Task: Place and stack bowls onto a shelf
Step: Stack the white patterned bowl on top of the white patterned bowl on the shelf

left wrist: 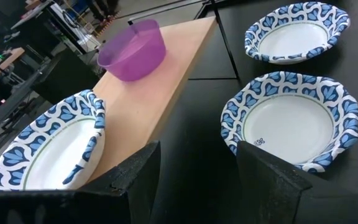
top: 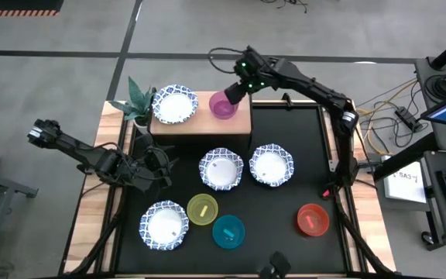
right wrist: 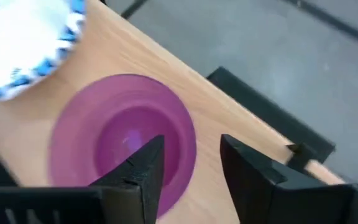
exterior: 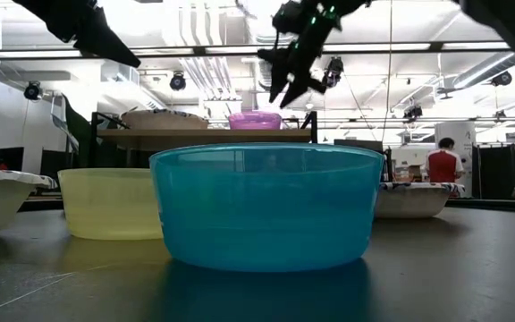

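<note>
Purple plastic bowl (top: 222, 105) sits on the light-wood plank shelf (top: 238, 122), directly beneath the right hand (top: 233, 93), whose fingers stand parted and hold nothing. Left hand (top: 152, 169), also open, hovers nearer the 2 central blue-rimmed white bowls (top: 221, 170) on the black surface (top: 285, 248).

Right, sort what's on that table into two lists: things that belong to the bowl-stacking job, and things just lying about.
Job:
- wooden shelf
- patterned bowl on the shelf
- purple bowl on the shelf
- three patterned bowls on the mat
- yellow-green bowl
- teal bowl
- red bowl

Lying about:
- potted plant
- paper sheet
</note>
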Motion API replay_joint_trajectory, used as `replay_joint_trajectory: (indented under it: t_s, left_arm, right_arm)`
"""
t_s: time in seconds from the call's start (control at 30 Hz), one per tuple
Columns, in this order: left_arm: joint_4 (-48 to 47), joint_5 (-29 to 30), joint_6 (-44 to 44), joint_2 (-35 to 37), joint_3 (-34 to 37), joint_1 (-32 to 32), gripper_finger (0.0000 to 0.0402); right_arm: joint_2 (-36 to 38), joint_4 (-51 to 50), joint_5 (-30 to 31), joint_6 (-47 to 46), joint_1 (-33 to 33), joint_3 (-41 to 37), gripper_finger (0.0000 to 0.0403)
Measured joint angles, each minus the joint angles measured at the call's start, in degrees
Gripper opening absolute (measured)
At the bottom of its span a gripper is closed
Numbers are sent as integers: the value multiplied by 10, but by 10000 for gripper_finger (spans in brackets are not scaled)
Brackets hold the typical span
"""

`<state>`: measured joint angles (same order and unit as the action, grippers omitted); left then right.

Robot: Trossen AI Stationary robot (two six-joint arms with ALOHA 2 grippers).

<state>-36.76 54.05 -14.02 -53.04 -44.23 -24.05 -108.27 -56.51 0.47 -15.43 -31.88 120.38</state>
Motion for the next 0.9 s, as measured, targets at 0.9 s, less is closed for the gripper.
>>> replay_joint_trajectory:
  t_s: [0.9]
  left_arm:
    - [262, -132, 13, -165, -9, 0, 194]
  right_arm:
    - [379, 443, 41, 116, 387, -620, 122]
